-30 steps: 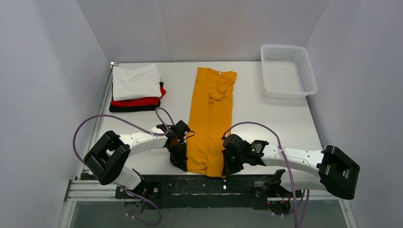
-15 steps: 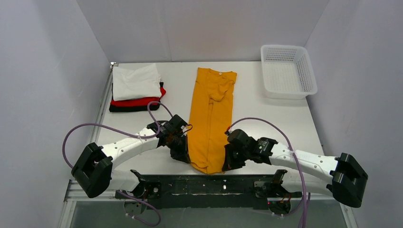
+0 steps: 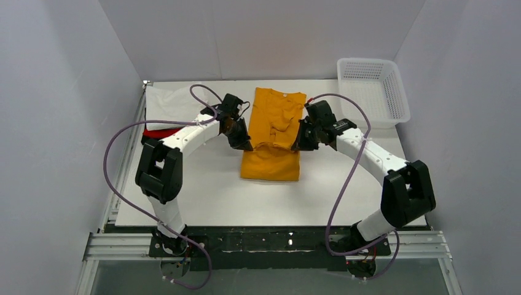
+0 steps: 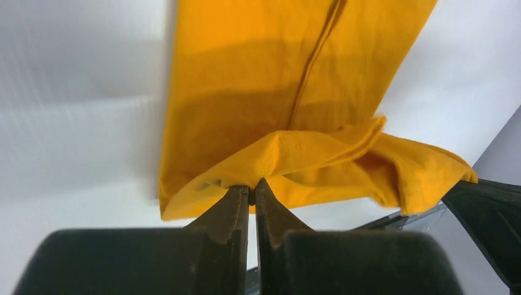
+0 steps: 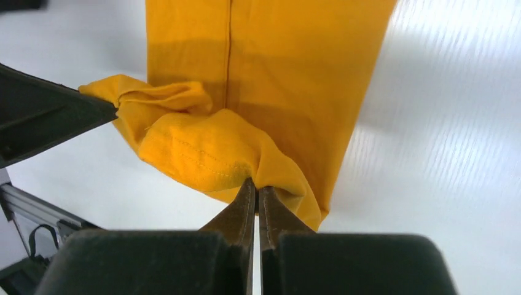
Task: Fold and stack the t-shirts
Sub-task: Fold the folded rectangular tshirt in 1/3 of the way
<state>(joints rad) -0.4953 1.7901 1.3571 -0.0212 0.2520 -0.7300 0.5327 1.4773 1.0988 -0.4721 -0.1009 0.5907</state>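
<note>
The mustard-orange t-shirt (image 3: 273,138) lies in the middle of the table, its bottom hem lifted and carried over the lower half toward the collar. My left gripper (image 3: 244,145) is shut on the hem's left corner (image 4: 270,161); the tips (image 4: 252,190) pinch the cloth. My right gripper (image 3: 298,145) is shut on the hem's right corner (image 5: 203,153), its tips (image 5: 257,189) biting the fold. The hem sags between them above the flat shirt body (image 5: 276,55). A folded pile with white on top (image 3: 164,101) and red below (image 3: 158,132) sits at the far left, partly behind my left arm.
A white plastic lattice basket (image 3: 371,92) stands at the far right corner. The white table (image 3: 203,196) shows bare surface in front of the shirt. Grey walls close in on three sides. Purple cables loop off both arms.
Both grippers have carried the shirt's bottom hem from the near table edge up to its middle, doubling the lower half over. The arms now stretch far out over the table.
</note>
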